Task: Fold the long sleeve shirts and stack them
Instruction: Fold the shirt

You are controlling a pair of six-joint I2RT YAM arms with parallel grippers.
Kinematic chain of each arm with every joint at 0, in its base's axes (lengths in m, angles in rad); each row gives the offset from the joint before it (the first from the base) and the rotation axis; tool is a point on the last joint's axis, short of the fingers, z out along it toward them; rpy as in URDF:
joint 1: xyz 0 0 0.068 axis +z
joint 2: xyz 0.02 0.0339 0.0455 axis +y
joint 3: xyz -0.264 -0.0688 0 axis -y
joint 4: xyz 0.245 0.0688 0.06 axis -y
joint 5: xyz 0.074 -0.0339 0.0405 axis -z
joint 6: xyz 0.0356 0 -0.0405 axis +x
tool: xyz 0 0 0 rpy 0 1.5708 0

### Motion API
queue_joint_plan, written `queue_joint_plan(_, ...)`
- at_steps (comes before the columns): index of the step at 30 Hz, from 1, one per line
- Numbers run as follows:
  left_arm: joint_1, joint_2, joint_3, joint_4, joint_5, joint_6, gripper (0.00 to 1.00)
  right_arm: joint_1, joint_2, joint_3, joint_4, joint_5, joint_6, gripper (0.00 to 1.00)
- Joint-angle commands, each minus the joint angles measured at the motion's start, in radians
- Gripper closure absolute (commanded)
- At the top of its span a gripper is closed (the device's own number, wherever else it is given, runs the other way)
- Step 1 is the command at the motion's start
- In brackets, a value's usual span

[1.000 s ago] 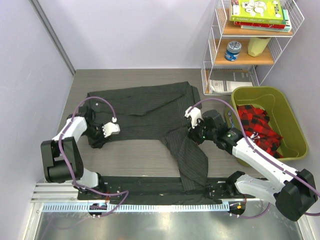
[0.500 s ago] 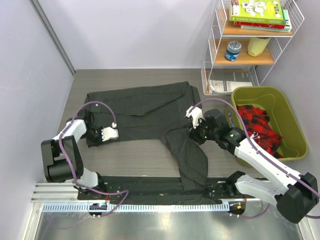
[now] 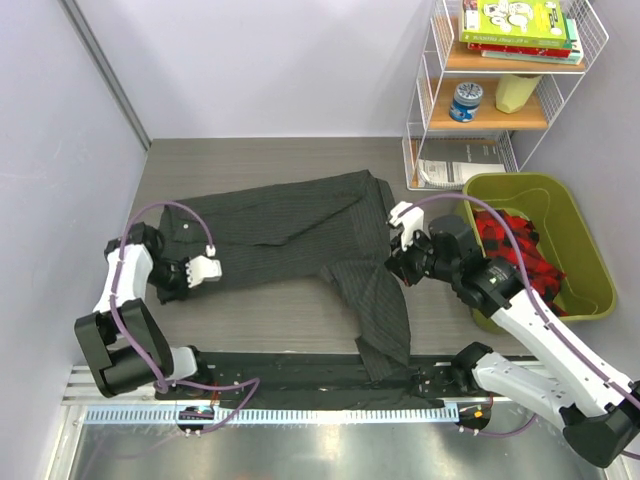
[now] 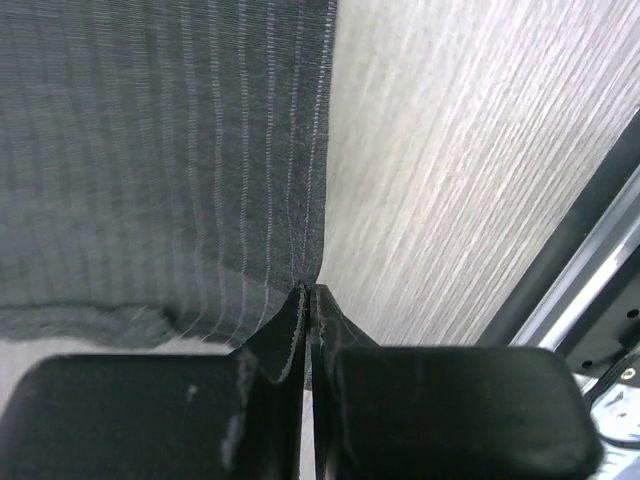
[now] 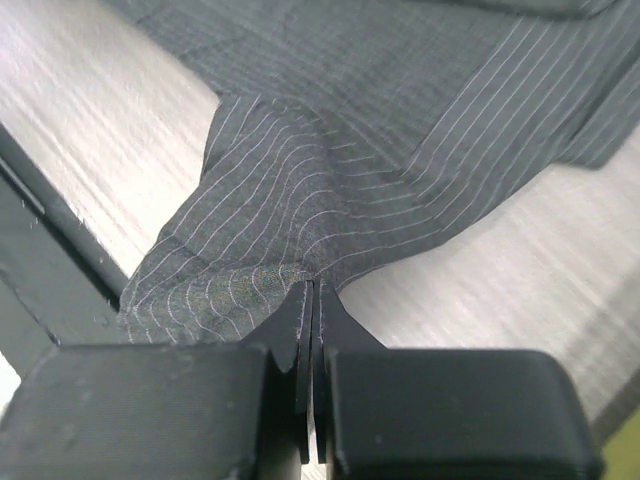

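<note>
Tension explains the hold: your left gripper [image 4: 308,292] is clamped on the left edge of the dark charcoal pinstriped long sleeve shirt [image 3: 290,225], your right gripper [image 5: 312,288] on its right side. It lies spread on the grey desk [image 3: 260,312], likely for flattening.

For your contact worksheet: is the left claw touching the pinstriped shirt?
Touching. The left wrist view shows the left claw shut on the shirt at its edge.
</note>
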Motion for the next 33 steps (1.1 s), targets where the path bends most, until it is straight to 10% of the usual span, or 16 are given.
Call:
queue_joint_plan(1,0.015,-0.018,0.125,-0.112,0.09,-0.008,1.0,0.006,0.041,0.12,0.05,0.084,-0.017,0.99)
queue_joint_plan(15,0.006,0.269,0.499,-0.043,0.143,-0.251,1.0,-0.148,0.553,0.552,0.081,0.004,-0.196,0.99)
queue_joint_plan(33,-0.088,0.49,0.608,-0.027,0.059,-0.332,1.0,-0.2,0.974,0.818,-0.002,-0.128,-0.281,0.99)
